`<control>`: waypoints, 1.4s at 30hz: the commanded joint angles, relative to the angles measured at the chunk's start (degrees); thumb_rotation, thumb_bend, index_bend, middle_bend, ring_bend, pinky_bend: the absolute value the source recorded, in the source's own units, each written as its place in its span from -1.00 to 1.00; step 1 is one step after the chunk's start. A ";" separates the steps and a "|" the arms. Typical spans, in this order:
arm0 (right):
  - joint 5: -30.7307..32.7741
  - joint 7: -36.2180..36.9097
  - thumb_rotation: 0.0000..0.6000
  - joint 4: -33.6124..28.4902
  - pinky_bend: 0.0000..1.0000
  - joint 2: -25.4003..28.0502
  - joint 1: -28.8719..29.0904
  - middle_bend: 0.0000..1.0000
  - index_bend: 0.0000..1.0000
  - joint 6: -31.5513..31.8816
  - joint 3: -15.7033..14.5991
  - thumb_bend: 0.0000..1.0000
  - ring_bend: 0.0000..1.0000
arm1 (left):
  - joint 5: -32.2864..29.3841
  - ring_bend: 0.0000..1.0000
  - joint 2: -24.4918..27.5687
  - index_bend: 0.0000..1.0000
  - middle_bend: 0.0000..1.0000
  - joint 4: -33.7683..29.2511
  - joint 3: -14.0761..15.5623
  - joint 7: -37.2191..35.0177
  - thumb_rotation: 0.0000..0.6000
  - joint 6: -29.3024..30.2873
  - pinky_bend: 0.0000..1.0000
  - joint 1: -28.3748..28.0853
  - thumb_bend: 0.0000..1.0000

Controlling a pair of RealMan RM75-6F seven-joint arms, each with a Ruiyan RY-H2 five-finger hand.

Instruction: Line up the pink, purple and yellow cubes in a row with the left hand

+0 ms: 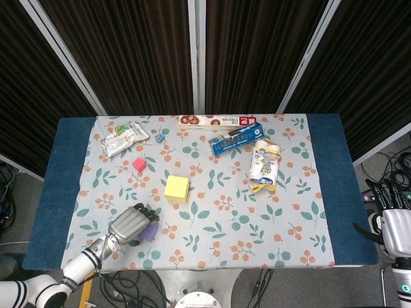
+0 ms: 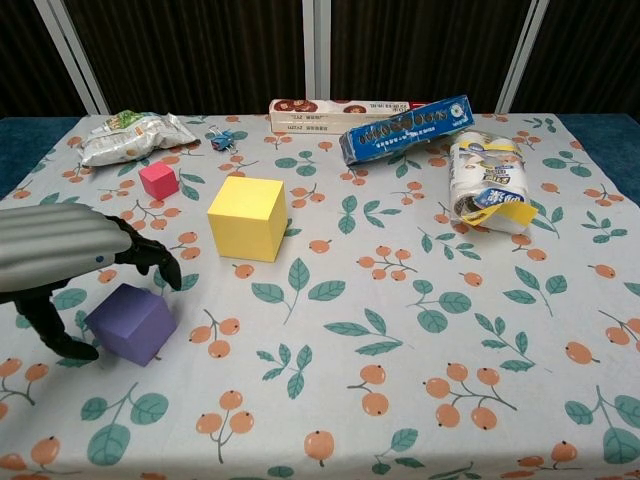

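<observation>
The left hand (image 2: 55, 265) was low over the near left part of the table (image 1: 64, 167), with its fingers spread around the purple cube (image 2: 131, 323). The thumb (image 2: 52, 335) was down on the near left side of the cube, and the other fingers (image 2: 150, 258) curled over the far side. It was hard to tell if the fingers really touched the cube, so it cannot be said for sure that the hand held it. The purple cube sat flat on the flowery cloth (image 2: 400, 330), right under the hand.

A little farther from the hand, and a bit to its right, the yellow cube (image 2: 247, 217) stood on the cloth. It was the biggest of the three. The pink cube (image 2: 158, 180) was farther still, well past the hand's fingers, and it was the smallest. The three cubes were well apart from each other.

Just behind the pink cube lay a crinkly snack bag (image 2: 135, 135). A long flat box (image 2: 330, 113) lay at the back edge, with a blue packet (image 2: 405, 128) leaning in front of it. A white pouch (image 2: 487, 182) lay off to the right.

The right hand (image 1: 395, 228) was far off to the right, past the table's edge. Its fingers pointed forward and held nothing.
</observation>
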 commanded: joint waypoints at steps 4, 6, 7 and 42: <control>0.07 0.25 1.00 0.29 -0.73 -0.07 -0.01 -0.69 -0.84 -0.01 -0.01 -1.00 -0.96 | -1.65 -0.23 -2.17 -0.17 -0.08 1.58 -1.54 0.02 1.00 0.35 -0.52 0.84 -0.68; 0.11 0.32 1.00 0.40 -0.73 -0.08 -0.07 -0.69 -0.84 0.01 -0.03 -1.00 -0.96 | -2.03 -0.16 -2.46 -0.09 0.01 1.74 -1.77 -0.21 1.00 0.44 -0.52 1.11 -0.65; 0.14 0.36 1.00 0.44 -0.73 -0.09 -0.09 -0.69 -0.84 0.04 -0.03 -1.00 -0.96 | -2.23 -0.14 -2.55 -0.06 0.04 1.71 -1.90 -0.40 1.00 0.45 -0.52 1.20 -0.64; 0.14 -0.74 1.00 -0.71 -0.73 0.53 -0.60 -0.69 -0.84 0.62 -0.12 -1.00 -0.96 | -15.12 0.03 -9.81 0.11 0.21 21.41 -16.01 -12.11 1.00 -5.60 -0.39 -3.43 -0.58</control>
